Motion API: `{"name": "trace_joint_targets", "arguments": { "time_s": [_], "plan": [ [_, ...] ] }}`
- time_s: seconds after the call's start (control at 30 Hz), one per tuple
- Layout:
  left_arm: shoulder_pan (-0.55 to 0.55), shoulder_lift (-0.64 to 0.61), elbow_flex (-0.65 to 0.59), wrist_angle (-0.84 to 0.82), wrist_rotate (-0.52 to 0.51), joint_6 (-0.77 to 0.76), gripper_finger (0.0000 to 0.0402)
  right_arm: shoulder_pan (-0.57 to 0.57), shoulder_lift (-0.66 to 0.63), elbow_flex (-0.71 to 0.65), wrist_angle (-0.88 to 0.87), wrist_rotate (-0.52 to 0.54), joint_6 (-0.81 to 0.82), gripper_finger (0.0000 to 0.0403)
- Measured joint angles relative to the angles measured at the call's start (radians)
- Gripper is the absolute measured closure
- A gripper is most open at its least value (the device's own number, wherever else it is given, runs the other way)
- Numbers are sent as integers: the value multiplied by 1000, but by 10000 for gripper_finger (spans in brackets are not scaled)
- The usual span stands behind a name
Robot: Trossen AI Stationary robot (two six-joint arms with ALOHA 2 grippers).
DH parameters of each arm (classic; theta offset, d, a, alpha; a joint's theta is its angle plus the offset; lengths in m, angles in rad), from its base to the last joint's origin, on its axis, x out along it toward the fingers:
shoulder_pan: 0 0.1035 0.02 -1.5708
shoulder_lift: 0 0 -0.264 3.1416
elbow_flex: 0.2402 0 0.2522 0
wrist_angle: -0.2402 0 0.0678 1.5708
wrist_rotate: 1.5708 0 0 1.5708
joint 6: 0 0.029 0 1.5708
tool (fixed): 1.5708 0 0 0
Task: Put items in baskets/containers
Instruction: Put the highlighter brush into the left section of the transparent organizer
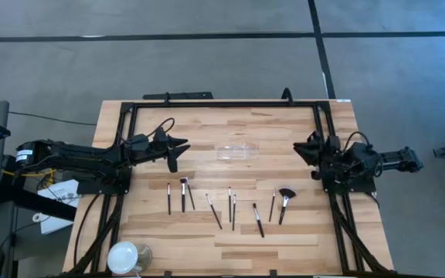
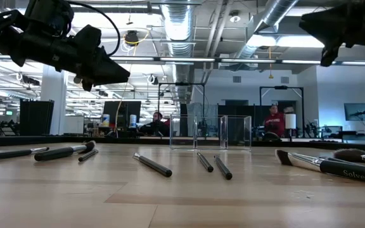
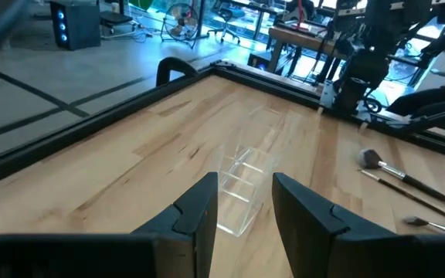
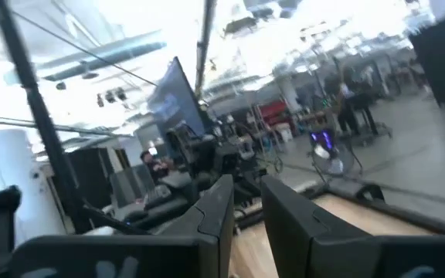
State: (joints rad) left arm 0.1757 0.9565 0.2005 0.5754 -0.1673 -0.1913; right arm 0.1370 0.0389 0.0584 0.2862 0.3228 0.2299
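Fingers of the left gripper: two dark fingers, parted by a narrow gap, holding nothing; the gripper hangs above the table's left half, aimed toward the middle. Fingers of the right gripper: likewise slightly parted and empty, raised off the wood at the table's right edge, tilted up toward the room. Clear plastic tray: lies on the bare wood between the two grippers, ahead of the left fingers and apart from them; long axis runs left to right across the table in the high view; nothing seen inside it. Makeup brushes: a loose row on the near side of the tray, well apart from both grippers, none touching the tray. Most lie with their long axes roughly front to back, some slanted. Leftmost pair lies almost parallel, close to a third brush. Middle group: one slanted brush and two thin upright ones. Right group: a dark brush, a thin brush, and the fan-head brush, its head pointing away from the near edge. Round white dish: near left corner of the wooden table, far from everything else. Dark rail frame: borders the table top. Nothing lies between the left gripper and the tray.
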Motion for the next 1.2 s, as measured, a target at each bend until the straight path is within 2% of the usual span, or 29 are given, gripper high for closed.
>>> {"name": "trace_joint_targets", "arguments": {
  "time_s": [0.13, 0.27, 0.4, 0.6, 0.7, 0.9, 1.2],
  "plan": [
    [0, 0, 0, 3, 0, 0, 280, 26, 96, 81, 3, 12, 35, 342],
    [0, 0, 0, 8, 0, 0, 280, 81, 290, 195, -65, -6, 172, 342],
    [0, 0, 0, 9, 0, 0, 280, 139, 556, 293, -204, -19, 483, 342],
    [0, 0, 0, 9, 0, 0, 280, 225, 913, 402, -362, -201, 998, 342],
    [5, 0, 0, 9, 1, 0, 280, 255, 1038, 454, -403, -281, 1116, 342],
    [34, 0, 0, 9, 0, 0, 280, 264, 1184, 553, -511, -471, 1376, 342],
    [69, 0, 0, 9, 0, 13, 280, 304, 1286, 606, -918, -492, 1691, 342]
  ]
}}
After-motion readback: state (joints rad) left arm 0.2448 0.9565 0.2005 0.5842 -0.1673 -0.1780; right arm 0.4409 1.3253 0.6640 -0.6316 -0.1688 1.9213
